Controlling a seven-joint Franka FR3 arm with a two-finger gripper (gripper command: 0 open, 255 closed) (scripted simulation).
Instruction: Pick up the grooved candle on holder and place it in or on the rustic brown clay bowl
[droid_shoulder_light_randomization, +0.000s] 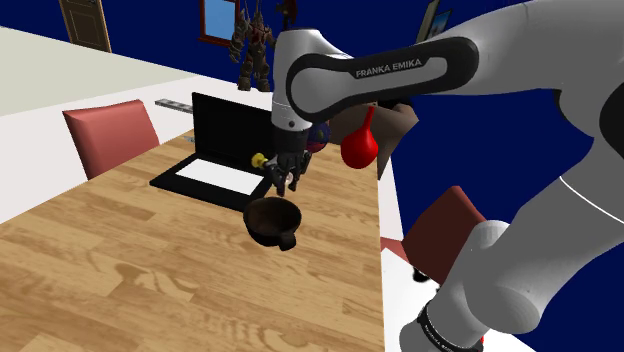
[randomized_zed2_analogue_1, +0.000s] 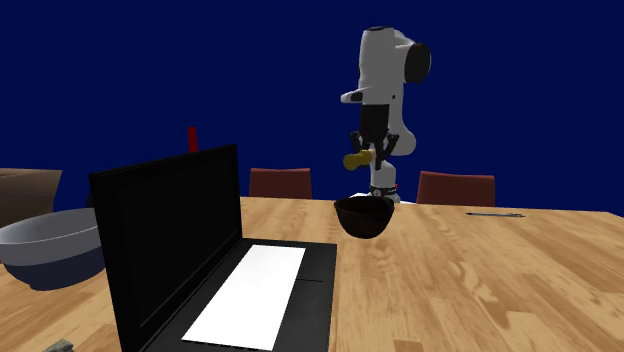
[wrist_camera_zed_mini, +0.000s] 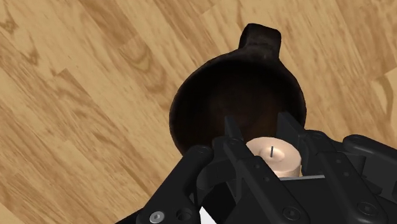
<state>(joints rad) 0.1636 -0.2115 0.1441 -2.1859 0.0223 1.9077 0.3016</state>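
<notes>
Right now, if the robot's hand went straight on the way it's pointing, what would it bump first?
Probably the dark brown handled bowl: the hand, shut on a cream candle, points down into it. How far above it hangs is unclear.

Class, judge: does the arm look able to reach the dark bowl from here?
Probably yes: the claw, clasping the candle, hangs right above the open bowl with nothing between; the laptop sits aside.

Your shoulder cam sits up behind the white arm (droid_shoulder_light_randomization: 400, 70), looking down over the light wooden table (droid_shoulder_light_randomization: 150, 270). Second cam's low across it, facing the arm past the open black laptop (randomized_zed2_analogue_1: 170, 240). Wrist cam hovers close above the dark handled bowl (wrist_camera_zed_mini: 191, 102), which all three share.
</notes>
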